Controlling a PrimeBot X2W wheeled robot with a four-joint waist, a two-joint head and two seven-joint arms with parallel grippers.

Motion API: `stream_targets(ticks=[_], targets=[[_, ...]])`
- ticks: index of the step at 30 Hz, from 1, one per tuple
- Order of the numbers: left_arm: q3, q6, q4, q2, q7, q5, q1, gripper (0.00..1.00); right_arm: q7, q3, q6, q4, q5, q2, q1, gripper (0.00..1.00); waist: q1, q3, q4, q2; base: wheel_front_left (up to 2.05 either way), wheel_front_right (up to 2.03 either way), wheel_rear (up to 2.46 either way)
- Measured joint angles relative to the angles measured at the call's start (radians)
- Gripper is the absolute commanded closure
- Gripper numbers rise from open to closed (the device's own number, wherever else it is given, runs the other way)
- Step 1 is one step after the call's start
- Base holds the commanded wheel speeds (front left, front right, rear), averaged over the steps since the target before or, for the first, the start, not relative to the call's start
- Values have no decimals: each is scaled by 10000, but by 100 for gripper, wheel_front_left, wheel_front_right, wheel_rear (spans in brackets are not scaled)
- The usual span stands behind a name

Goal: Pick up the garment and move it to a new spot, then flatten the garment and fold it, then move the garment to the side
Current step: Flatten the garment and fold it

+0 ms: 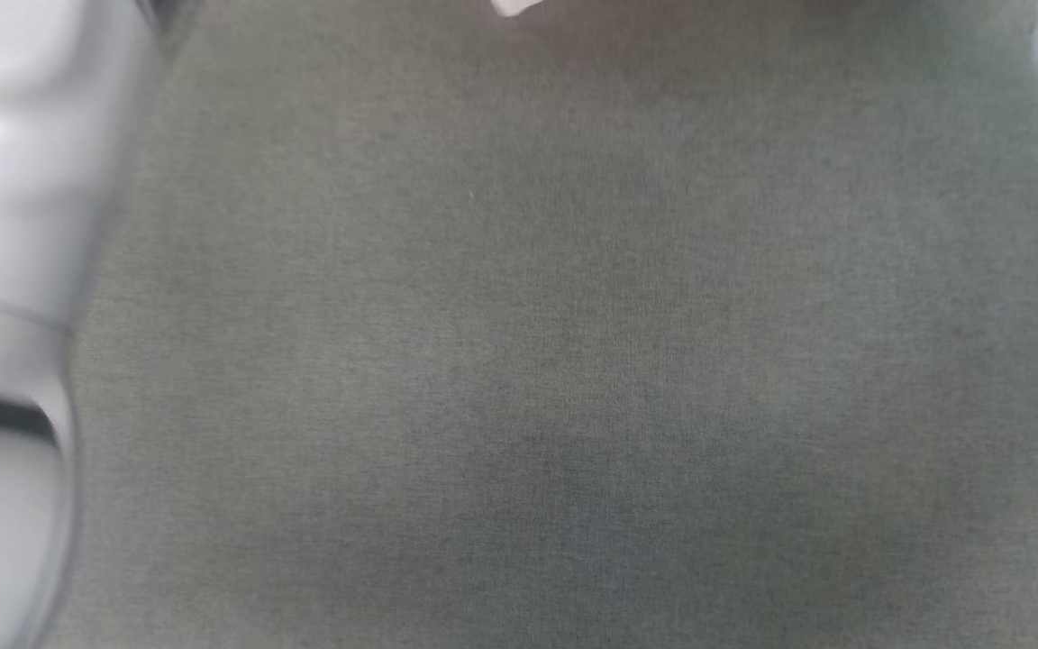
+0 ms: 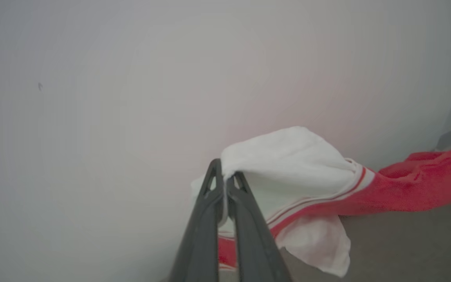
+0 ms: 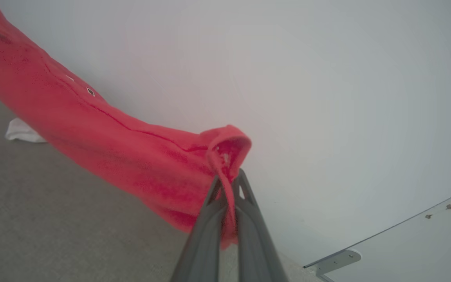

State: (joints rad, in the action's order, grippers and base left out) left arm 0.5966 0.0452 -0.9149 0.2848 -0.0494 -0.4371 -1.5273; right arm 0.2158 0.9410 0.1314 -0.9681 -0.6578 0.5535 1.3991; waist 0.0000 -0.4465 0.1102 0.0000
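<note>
Two views of a pale, bare wall (image 2: 92, 117) beyond the fingertips. Below and beside them, a grey woven surface (image 1: 573, 361), blurred in the head view. Low to the right of the right fingers (image 3: 206, 223), a metal bracket (image 3: 337, 259) under the edge of a pale panel (image 3: 425, 243).

Hard to make out: a small white shape (image 1: 514, 7) cut off at the top rim of the head view. Also a white bit of cloth (image 3: 22, 132) on the grey far left of the right fingers, partly hidden behind red fabric. Table or floor, cannot tell.

Left fingers (image 2: 204, 219) pressed together, pinching a white part of the garment (image 2: 405, 188) right at the tips. Striped band just right of them, red body running off further right. Right fingers closed as well, nipping a rolled red edge at the tips, the rest of the garment stretching away up and left, out of frame. Along the head view's left edge, a pale forearm (image 1: 5, 225), blurred and cut off.
</note>
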Motion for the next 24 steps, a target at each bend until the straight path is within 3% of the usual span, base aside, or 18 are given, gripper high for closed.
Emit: stream_targets(ticks=[4, 11, 15, 24], targets=[[280, 483, 255, 69, 1057, -518, 1559, 100, -420, 606, -2, 830, -945, 516, -996, 100, 1, 473, 65, 0, 0, 0, 0], [612, 646, 2376, 560, 3150, -1574, 4602, 100, -863, 1419, -2, 2535, -2399, 1605, -2510, 100, 0, 1267, 170, 0, 0, 0, 0], [702, 58, 4497, 1143, 4556, -2130, 6431, 100, -1124, 1848, -2, 3494, -3108, 2163, -3426, 100, 0, 1671, 244, 0, 0, 0, 0], [740, -2552, 10163, 2993, 6775, -2861, 10727, 100, -1137, 2531, -2, 5003, -3904, 3377, -5053, 100, 1, 2247, 302, 0, 0, 0, 0]])
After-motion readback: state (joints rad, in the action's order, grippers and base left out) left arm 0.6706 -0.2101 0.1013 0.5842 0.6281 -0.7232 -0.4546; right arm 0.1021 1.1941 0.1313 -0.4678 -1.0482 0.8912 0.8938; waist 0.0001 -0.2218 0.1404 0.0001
